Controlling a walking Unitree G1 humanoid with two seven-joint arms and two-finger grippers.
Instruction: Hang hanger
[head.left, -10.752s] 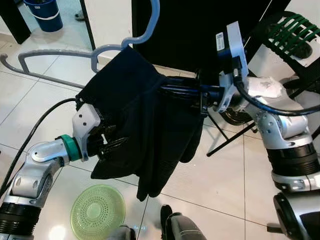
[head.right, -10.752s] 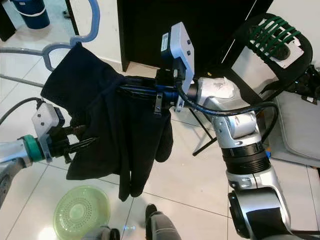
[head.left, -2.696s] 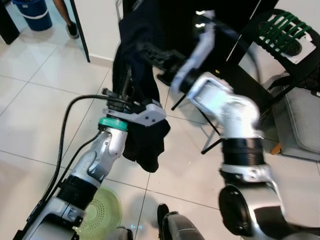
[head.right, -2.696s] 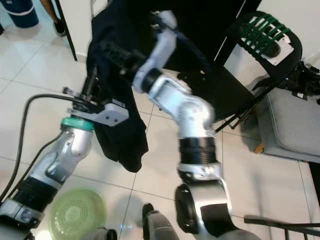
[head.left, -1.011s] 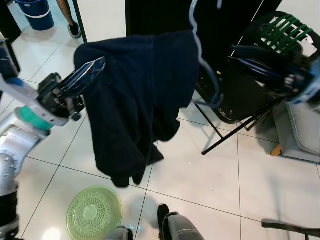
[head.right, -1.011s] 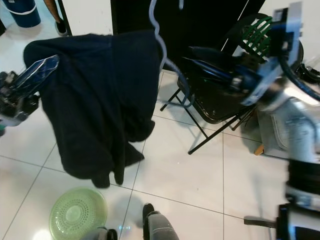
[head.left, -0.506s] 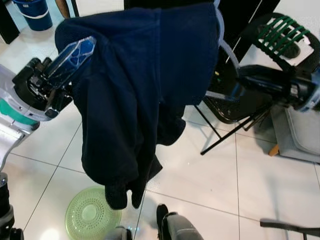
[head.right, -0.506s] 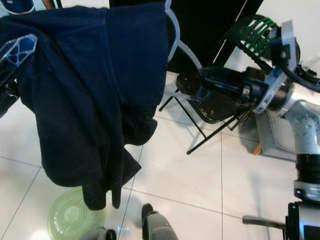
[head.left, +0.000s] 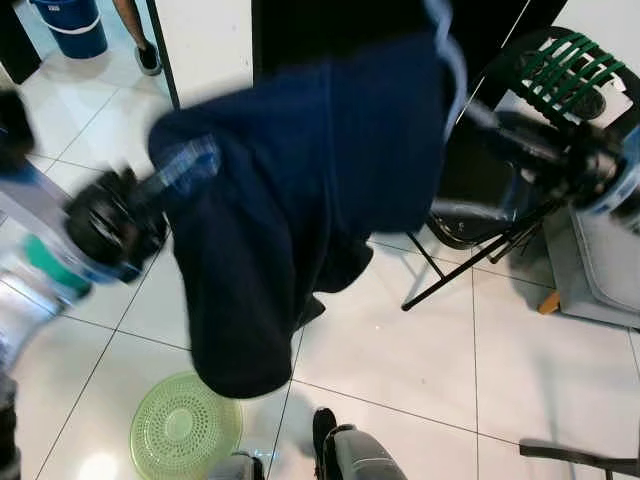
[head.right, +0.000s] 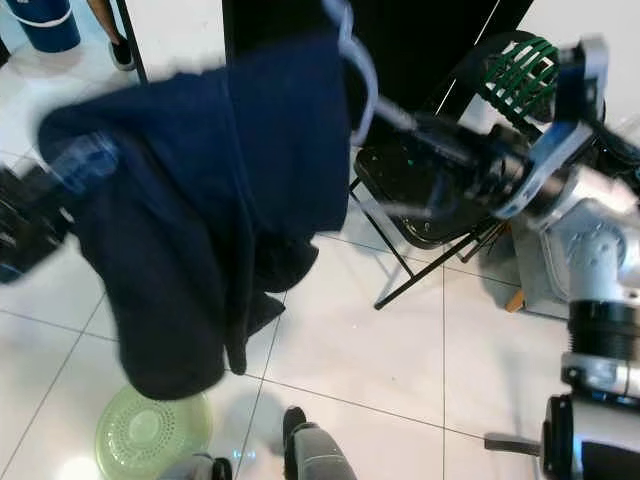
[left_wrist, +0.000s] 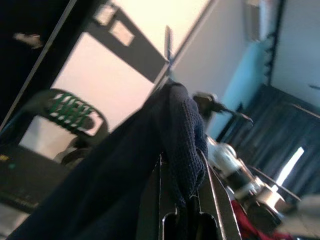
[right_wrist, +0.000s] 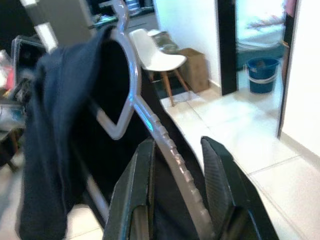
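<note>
Your head views are blurred, so read them loosely. The dark blue garment (head.left: 300, 220) fills the centre of the frame, draped over the pale hanger (head.right: 352, 60), whose hook rises out of the upper middle edge. The cloth hangs down toward the green round strainer (head.left: 185, 432) on the white tiled floor (head.left: 400, 360) at the lower left.

Your left gripper (head.left: 180, 170) sits at the left of the frame, pushed into the garment's left shoulder; in the left wrist view the knit fabric lies between its two fingers (left_wrist: 220, 200), so they are clamped on the cloth.

Your right gripper (head.right: 440, 150) reaches in from the right of the frame toward the hanger's upper arm. In the right wrist view the ridged grey arm of the hanger (right_wrist: 165, 140) runs between the two black fingers (right_wrist: 217, 170), which stand on either side of it; whether they press on it or sit slightly apart you cannot tell from here.

Behind, at the upper right, stands a black folding chair (head.left: 480, 215) with a green slatted item (head.left: 565, 65) above it. A blue bucket (head.left: 70, 25) and a person's foot (head.left: 145, 60) show at the upper left.
</note>
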